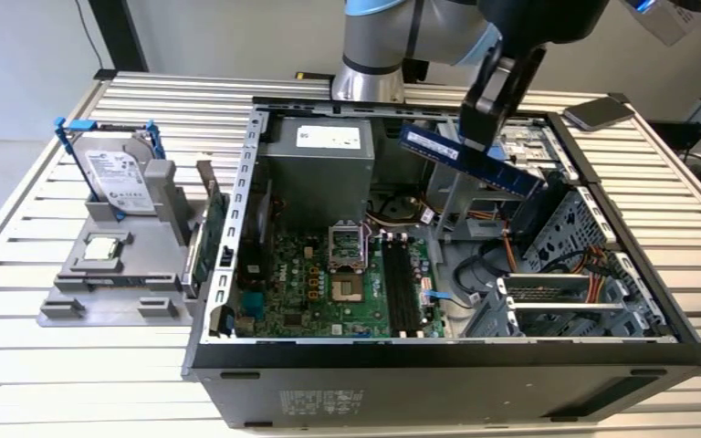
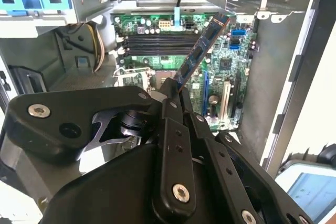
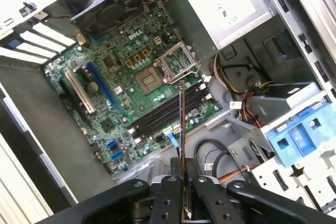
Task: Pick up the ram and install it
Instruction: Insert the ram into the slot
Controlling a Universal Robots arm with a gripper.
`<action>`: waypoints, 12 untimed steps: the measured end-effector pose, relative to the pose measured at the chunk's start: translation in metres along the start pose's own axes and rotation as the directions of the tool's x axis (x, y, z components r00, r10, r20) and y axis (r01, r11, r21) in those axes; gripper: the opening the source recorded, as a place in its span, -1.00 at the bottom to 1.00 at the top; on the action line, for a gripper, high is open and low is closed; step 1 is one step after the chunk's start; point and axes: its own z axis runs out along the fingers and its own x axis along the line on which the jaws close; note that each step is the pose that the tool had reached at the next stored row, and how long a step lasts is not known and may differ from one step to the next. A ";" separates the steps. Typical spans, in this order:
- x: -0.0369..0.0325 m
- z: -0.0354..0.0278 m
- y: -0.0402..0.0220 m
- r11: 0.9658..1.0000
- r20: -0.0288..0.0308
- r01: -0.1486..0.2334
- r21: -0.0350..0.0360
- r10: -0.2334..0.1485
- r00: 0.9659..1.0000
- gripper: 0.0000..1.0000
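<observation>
A slatted metal desk carries an open computer case. The picking up is done: the pincer is pinching the ram, which hangs tilted in the air above the case. The black memory slots on the motherboard look empty, so the installing is not yet done.

gripper clamped on ram | ram edge-on, held above motherboard | memory slots beneath

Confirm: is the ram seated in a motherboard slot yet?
No: in the exterior view the hand holds the ram up above the case, well off the black slots.
</observation>
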 end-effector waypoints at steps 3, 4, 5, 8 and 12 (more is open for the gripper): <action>0.0000 0.0000 0.0000 1.000 0.000 -0.027 0.000 0.027 1.000 -1.00; 0.0000 0.0000 0.0000 0.999 0.001 -0.034 0.000 0.034 0.999 -1.00; 0.0000 0.0000 0.0000 0.999 0.001 -0.039 0.000 0.039 0.999 -1.00; 0.0000 0.0000 0.0000 0.999 0.001 -0.041 0.000 0.041 0.999 -1.00; 0.0000 0.0000 0.0000 0.999 0.001 -0.041 0.000 0.041 0.999 -1.00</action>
